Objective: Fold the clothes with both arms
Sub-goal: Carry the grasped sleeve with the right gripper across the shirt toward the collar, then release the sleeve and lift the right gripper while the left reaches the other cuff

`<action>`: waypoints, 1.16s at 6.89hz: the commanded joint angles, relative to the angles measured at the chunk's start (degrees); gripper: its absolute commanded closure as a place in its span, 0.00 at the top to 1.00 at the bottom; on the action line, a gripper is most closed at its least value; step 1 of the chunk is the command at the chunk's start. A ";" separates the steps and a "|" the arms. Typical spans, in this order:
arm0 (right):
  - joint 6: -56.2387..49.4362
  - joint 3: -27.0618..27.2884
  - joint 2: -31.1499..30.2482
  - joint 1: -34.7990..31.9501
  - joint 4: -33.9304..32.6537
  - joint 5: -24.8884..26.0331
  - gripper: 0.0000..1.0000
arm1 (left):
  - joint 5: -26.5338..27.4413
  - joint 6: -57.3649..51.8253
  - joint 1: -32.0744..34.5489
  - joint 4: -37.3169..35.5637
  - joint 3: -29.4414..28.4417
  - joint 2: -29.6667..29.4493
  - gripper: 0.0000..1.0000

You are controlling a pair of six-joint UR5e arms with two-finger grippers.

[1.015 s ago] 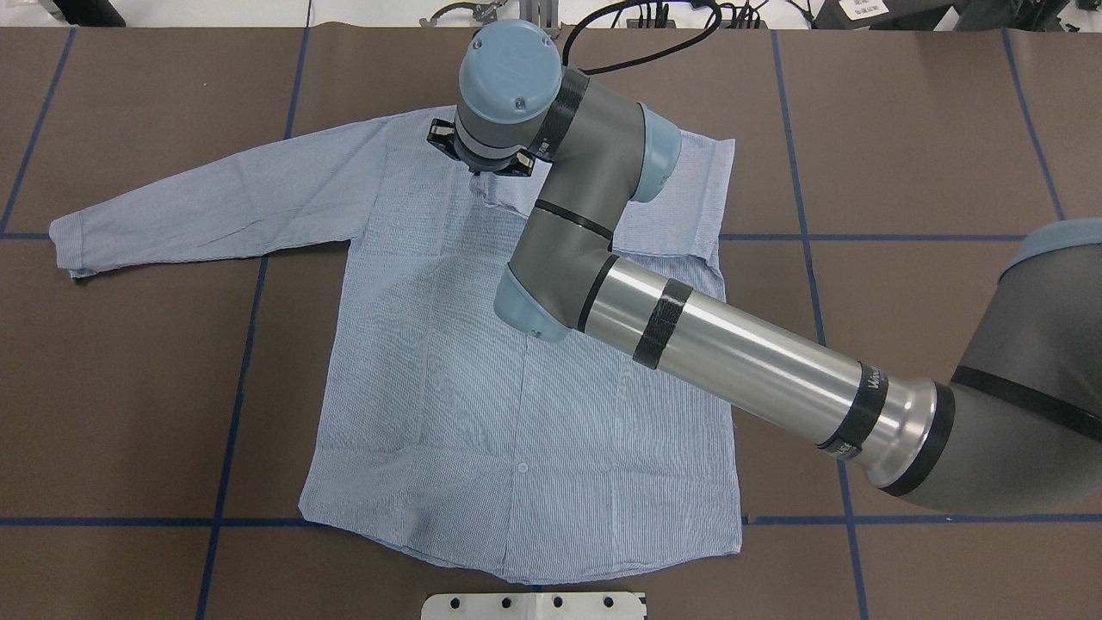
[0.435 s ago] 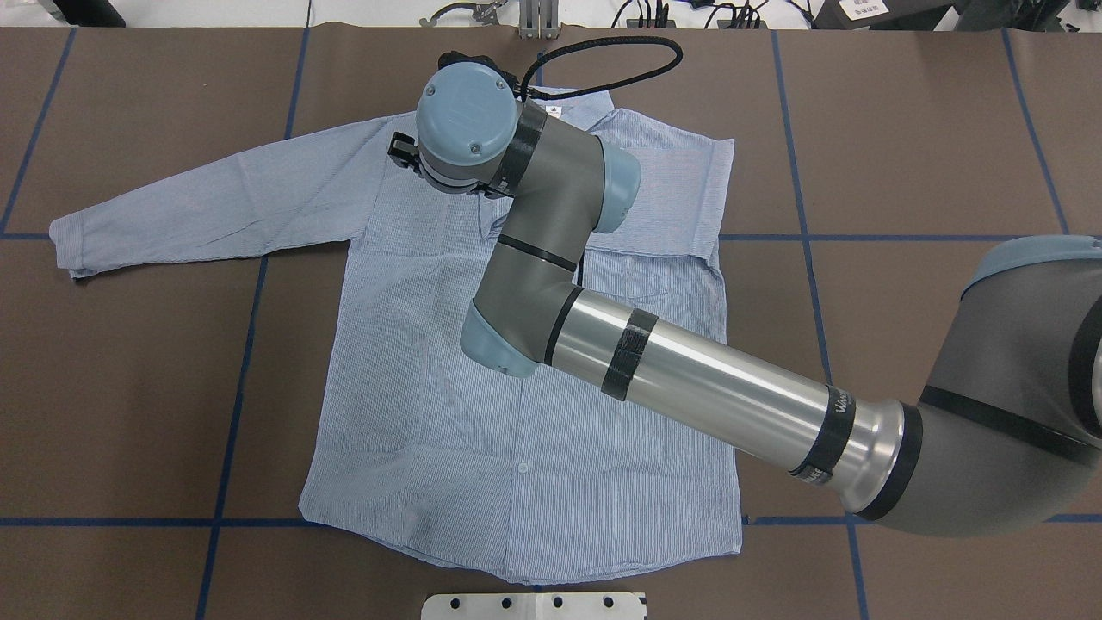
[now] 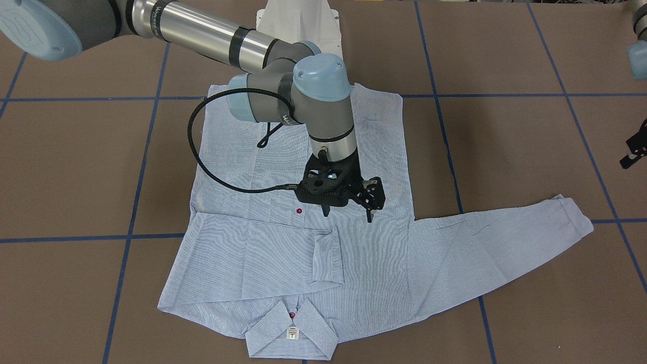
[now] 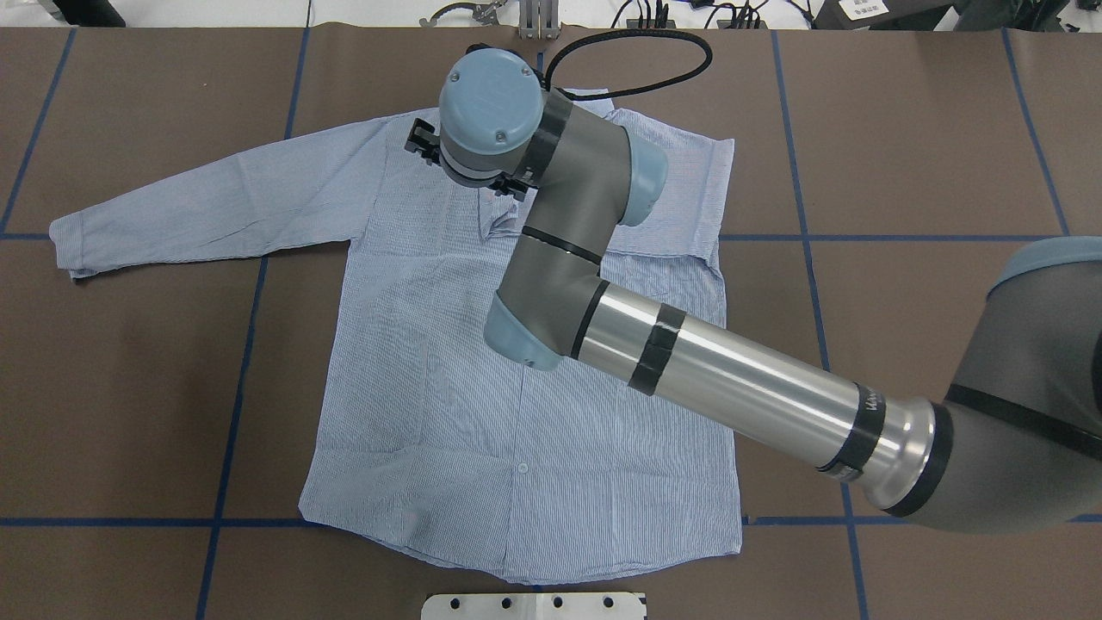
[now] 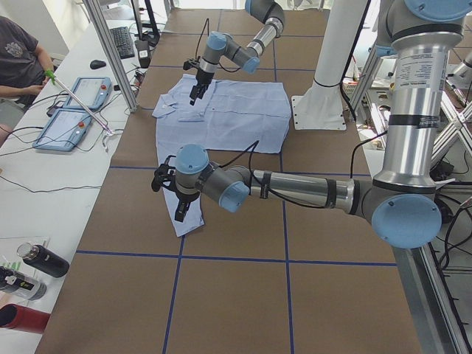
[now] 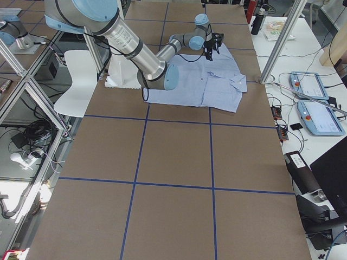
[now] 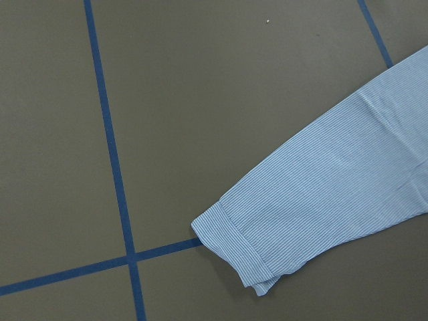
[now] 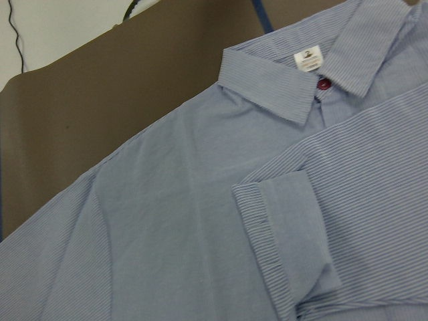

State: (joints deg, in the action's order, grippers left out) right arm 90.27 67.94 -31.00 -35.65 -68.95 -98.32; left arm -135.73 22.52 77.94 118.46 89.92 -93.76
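The light blue striped shirt lies flat and face up on the brown table, with its collar at the far side from the robot. One sleeve is folded across the chest, its cuff near the placket. The other sleeve stretches out toward the robot's left. My right gripper hangs open well above the chest, holding nothing. In the right wrist view the collar and the folded cuff show. My left gripper hovers over the outstretched sleeve's cuff; it is open.
Blue tape lines divide the brown table. The white pedestal base sits at the robot-side edge. A person sits at a side bench with tablets, and bottles stand at that bench's near end.
The right wrist swung left over the chest, then came back a little to the right. The shirt and its folded sleeve stayed put.
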 commanded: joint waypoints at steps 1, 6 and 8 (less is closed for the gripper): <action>-0.79 9.79 -11.75 -7.81 -1.01 -12.26 0.99 | 0.11 8.93 -3.49 6.39 -8.48 -3.00 0.97; -9.23 18.27 -26.04 -16.47 -0.92 -20.15 0.99 | 0.11 18.97 -8.77 18.83 -22.40 -6.08 0.77; -9.23 19.06 -26.57 -16.99 -1.01 -20.15 0.99 | 0.11 18.97 -8.77 18.92 -25.48 -8.28 0.65</action>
State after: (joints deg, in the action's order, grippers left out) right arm 81.15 86.31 -56.97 -52.21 -69.88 -118.42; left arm -135.61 41.42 69.22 137.25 66.22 -100.90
